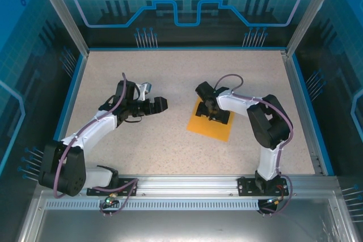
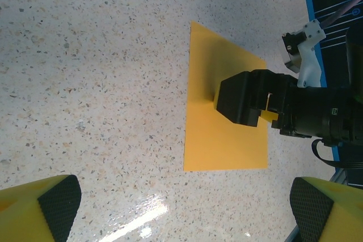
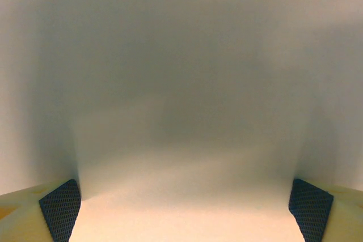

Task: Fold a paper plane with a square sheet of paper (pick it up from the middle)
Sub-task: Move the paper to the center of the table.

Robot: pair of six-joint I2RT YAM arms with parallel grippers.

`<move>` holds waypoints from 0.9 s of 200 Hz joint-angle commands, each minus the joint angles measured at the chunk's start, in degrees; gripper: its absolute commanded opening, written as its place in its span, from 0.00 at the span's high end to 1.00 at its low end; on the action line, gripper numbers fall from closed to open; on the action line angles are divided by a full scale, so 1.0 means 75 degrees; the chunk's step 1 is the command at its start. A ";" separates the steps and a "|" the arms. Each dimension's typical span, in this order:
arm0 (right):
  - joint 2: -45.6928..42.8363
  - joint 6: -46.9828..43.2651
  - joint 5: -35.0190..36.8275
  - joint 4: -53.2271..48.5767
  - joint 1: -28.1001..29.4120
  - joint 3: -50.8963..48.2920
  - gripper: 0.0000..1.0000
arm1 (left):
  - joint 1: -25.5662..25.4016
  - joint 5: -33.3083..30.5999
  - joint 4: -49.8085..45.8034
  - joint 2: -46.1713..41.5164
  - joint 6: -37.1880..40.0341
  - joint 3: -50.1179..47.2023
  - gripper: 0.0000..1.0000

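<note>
right gripper (image 1: 218,115) blocks the middle of the orange sheet (image 1: 206,130).

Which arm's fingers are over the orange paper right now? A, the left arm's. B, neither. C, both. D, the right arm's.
D: the right fingers sit over the orange sheet, while the left fingers are off its edge above bare table.
</note>
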 commanded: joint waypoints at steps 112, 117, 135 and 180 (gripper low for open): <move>0.0386 -0.3776 -0.0489 0.0184 0.1508 0.0040 0.04 | -0.0024 0.0112 -0.0308 0.0075 0.0125 0.0071 0.01; 0.0356 -0.3849 -0.0436 0.0133 0.1507 0.0068 0.04 | -0.0023 0.0103 -0.0303 0.0075 0.0106 0.0058 0.01; 0.0265 -0.3639 -0.0303 -0.0140 0.1447 0.0221 0.03 | -0.0020 0.0068 -0.0267 0.0051 0.0060 0.0011 0.01; -0.0387 -0.2451 -0.0345 -0.0061 0.1528 0.0247 0.03 | -0.0025 0.0022 -0.0280 0.0002 -0.0014 -0.0058 0.01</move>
